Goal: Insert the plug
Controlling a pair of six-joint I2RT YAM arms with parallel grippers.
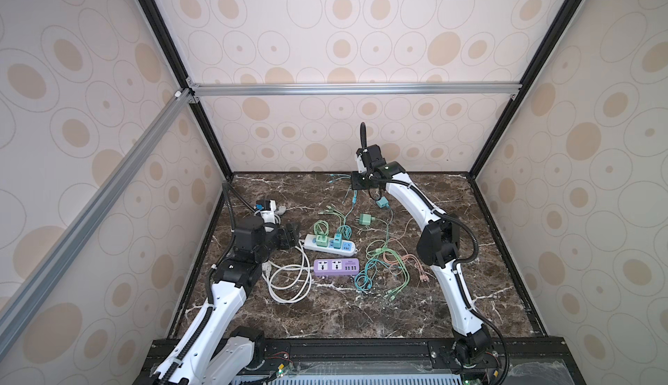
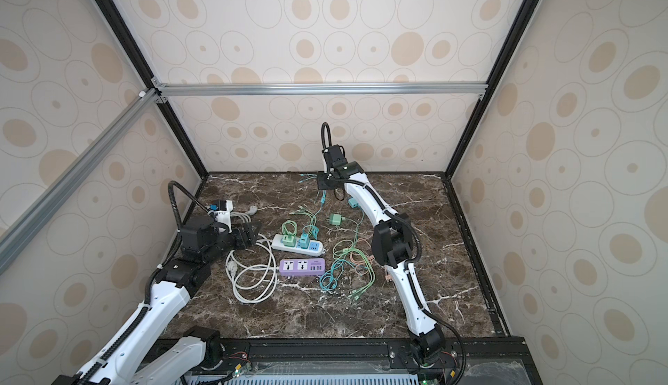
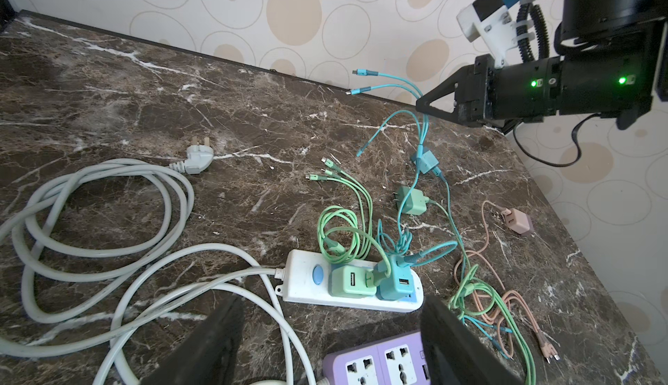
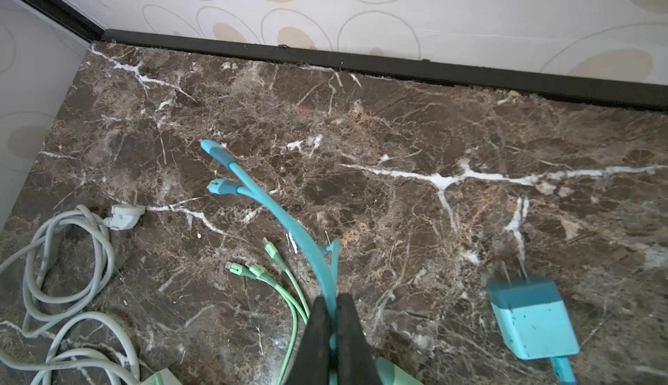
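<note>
**Right Jaws Pinch a Cable, the Plug Lies Loose**

The marble worktop [image 1: 361, 314] carries a tangle of chargers. The largest item is a coiled white cord [image 1: 289, 282], at about seven o'clock from the white power strip [image 1: 329, 244]. The purple power strip [image 1: 336, 267] sits just beside it at six o'clock with both of its sockets free. The white strip already holds a green and a teal adapter, which leaves one blue socket bare at its three o'clock end.

The left gripper [image 1: 292, 230] hovers at the strip's nine o'clock end. Its jaws are spread wide and hold nothing, probably ready to brace the strip against a push.

The right gripper [image 4: 332, 303] is far back, near twelve o'clock. Its jaws are closed thin on the teal cable [image 4: 289, 227], whose heads stick out beyond them.

The teal plug [image 4: 531, 318], likely the one to insert, lies on the worktop at about one o'clock from the white strip, prongs showing and ungripped. Holding the cable rather than the plug body looks like a way to free the lead from the tangle. A grasp on the plug itself would be needed next.
</note>
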